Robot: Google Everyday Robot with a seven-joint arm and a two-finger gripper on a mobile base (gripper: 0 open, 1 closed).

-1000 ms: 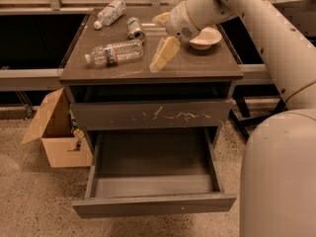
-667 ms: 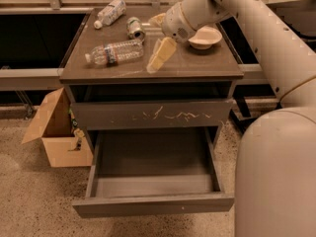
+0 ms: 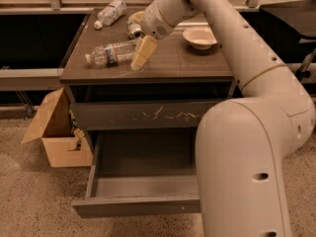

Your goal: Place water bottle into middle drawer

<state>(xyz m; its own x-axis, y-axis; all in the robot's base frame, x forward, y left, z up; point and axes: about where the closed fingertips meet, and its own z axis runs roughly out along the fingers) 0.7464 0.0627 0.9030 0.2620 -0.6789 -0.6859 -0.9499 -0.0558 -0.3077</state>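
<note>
Item: long clear crinkled plastic water bottle (image 3: pixel 111 53) with white cap and blue-and-white label band. It lies on its side on the left half of the dark brown cabinet top (image 3: pixel 187 65), cap pointing left, base pointing right. Not yet lifted.

Implement: cream-coloured parallel-jaw gripper (image 3: pixel 137 62) on the robot's pale arm. It is above the cabinet top, just beside the bottle's base end. Contact cannot be confirmed, but the gripper is open.

Destination: wide shallow dark-grey middle drawer (image 3: pixel 138 206) with a plain front. It is pulled out low down, and nothing shows on its grey inside. Above it is a shut dark-grey drawer front with white scratches (image 3: pixel 158 115).

Handling, as judged: thin-walled and probably light, though the fill level cannot be read. The round body is likely to roll if nudged from the side. The smooth plastic may slip, and it will dent under a hard squeeze. The best hold is across the narrow width at mid-body, on or beside the label band, taken from above. A hold at either end would likely let the bottle tip. The gripper stands at the base end, so a shift toward the label seems needed.

Neighbours: shorter bottle with mostly white label (image 3: pixel 109 13), rear left; metal can (image 3: pixel 134 29); shallow pale bowl (image 3: pixel 199 37); open cardboard box (image 3: pixel 57 132) on the floor, left.
</note>
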